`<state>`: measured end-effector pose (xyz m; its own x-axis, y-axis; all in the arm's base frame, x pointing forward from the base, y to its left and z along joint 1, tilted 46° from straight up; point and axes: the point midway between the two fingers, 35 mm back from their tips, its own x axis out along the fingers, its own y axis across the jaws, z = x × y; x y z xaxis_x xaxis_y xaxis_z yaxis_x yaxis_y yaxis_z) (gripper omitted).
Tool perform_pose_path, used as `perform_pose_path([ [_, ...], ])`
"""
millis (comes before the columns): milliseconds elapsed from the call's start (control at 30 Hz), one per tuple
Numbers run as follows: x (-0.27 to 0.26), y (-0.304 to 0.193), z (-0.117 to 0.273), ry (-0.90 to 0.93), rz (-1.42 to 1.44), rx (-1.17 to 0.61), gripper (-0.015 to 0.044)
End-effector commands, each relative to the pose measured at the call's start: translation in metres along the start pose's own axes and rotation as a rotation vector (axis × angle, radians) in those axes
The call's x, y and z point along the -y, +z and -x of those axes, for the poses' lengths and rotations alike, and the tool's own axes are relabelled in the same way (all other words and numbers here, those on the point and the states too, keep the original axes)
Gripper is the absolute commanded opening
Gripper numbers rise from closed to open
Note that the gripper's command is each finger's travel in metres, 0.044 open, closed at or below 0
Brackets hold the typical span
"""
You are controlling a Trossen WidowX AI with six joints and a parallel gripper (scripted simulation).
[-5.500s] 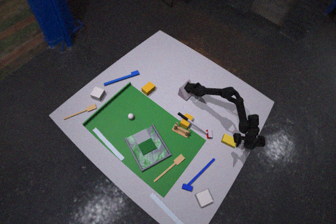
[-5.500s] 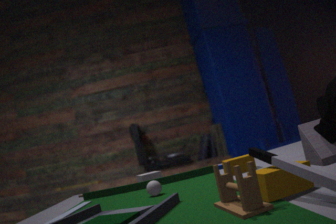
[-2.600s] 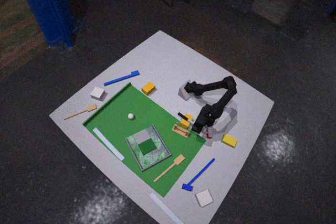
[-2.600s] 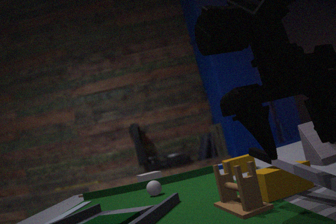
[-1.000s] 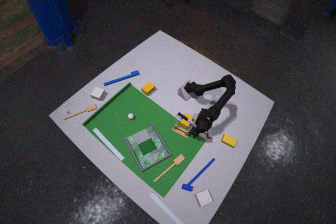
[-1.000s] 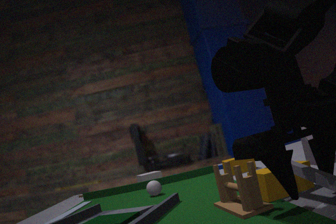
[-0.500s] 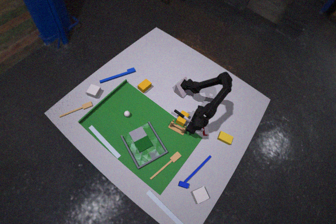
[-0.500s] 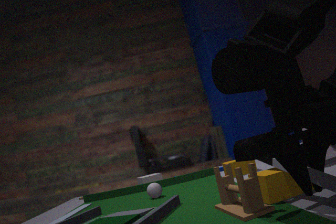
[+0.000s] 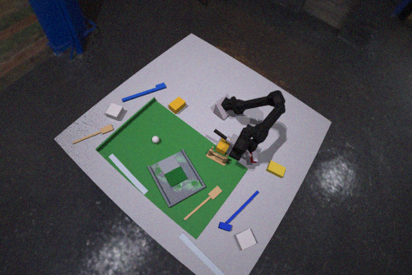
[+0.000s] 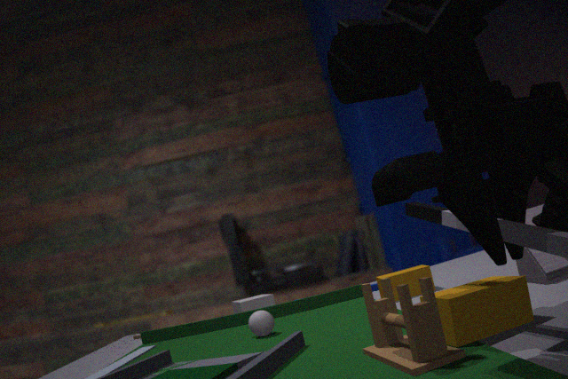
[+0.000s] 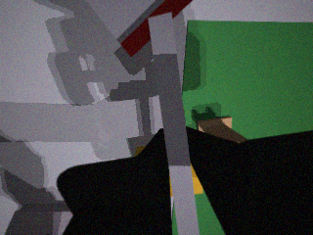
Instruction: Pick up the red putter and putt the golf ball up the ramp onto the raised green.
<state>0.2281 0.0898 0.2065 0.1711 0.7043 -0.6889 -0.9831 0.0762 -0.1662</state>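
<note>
Gripper (image 11: pixel 171 162): clenched on the grey shaft of the red-headed putter (image 11: pixel 168 113), at the green mat's right edge.
Putter axis: shaft runs straight ahead from the jaws, red head farthest.
White golf ball (image 9: pixel 155 139): well apart, across the green mat (image 9: pixel 140 152) toward the left edge.
Grey ramp with raised green (image 9: pixel 175 176): nearer the front edge.

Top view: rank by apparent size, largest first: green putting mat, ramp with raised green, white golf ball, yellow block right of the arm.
1. green putting mat
2. ramp with raised green
3. yellow block
4. golf ball

All lie on the same board, so nearness to the camera hardly skews this order.
</note>
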Motion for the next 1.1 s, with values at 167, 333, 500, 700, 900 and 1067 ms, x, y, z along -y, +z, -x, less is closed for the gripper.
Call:
perform_pose_path([
  [167, -0.002, 0.005, 0.041, -0.006, 0.002, 0.018, 0.0],
  [333, -0.001, 0.001, 0.034, -0.01, -0.012, -0.002, 0.0],
  [500, 0.011, -0.011, 0.036, -0.037, -0.07, -0.063, 0.0],
  [700, 0.036, -0.031, 0.039, -0.085, -0.13, -0.141, 0.0],
  [900, 0.066, -0.052, 0.042, -0.141, -0.181, -0.215, 0.0],
  [1067, 0.09, -0.071, 0.046, -0.192, -0.225, -0.273, 0.0],
])
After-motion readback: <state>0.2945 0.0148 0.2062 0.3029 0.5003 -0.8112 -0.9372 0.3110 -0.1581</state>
